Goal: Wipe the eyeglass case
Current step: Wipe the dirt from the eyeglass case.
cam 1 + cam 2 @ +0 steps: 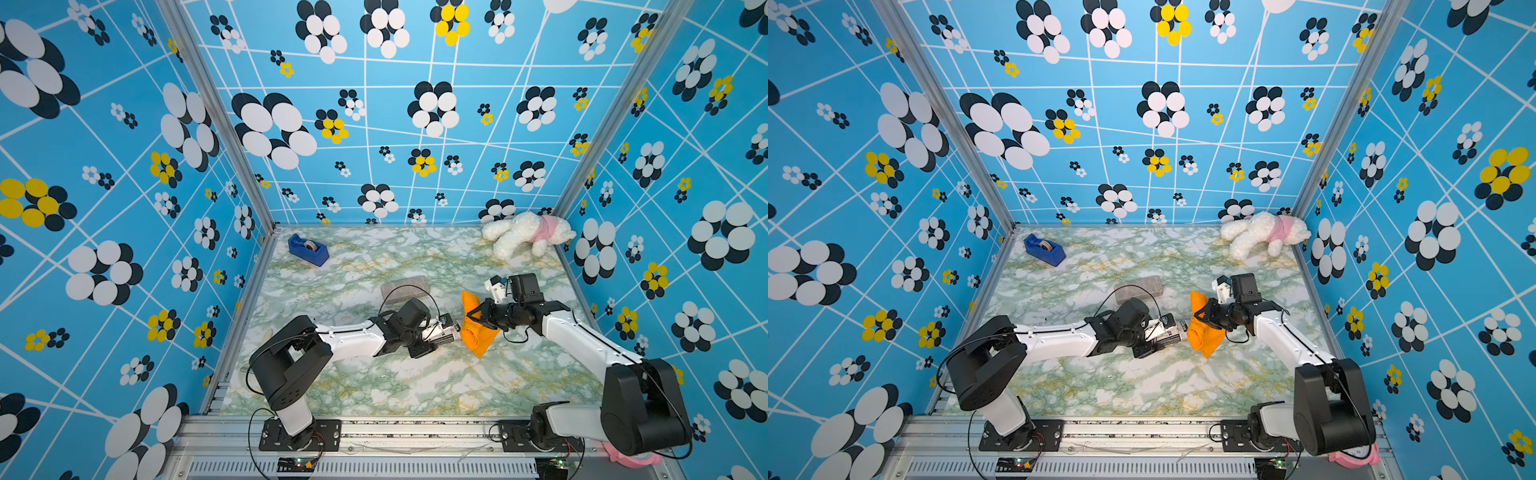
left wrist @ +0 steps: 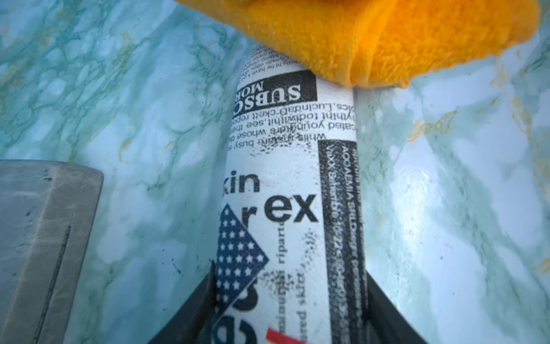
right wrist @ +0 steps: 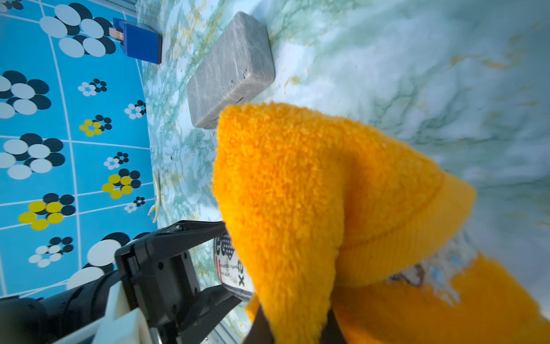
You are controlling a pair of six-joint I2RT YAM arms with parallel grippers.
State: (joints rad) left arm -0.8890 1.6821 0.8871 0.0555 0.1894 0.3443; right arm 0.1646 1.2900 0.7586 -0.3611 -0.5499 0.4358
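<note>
The eyeglass case (image 2: 291, 193) is a white tube with newspaper print; it lies level over the marble table, and my left gripper (image 2: 290, 297) is shut on its near end. In both top views the case (image 1: 448, 332) (image 1: 1174, 332) points right, toward an orange cloth (image 1: 478, 336) (image 1: 1204, 337). My right gripper (image 3: 294, 324) is shut on that fluffy cloth (image 3: 312, 193), which drapes over the case's far end (image 3: 235, 269). From above, the right gripper (image 1: 478, 318) sits just above the cloth and faces the left gripper (image 1: 434, 334). The cloth (image 2: 372, 38) hides the case's tip.
A grey rectangular block (image 1: 405, 289) (image 3: 232, 68) lies just behind the left wrist. A blue tape dispenser (image 1: 308, 249) stands at the back left and a white plush dog (image 1: 528, 235) lies at the back right. Patterned walls close three sides.
</note>
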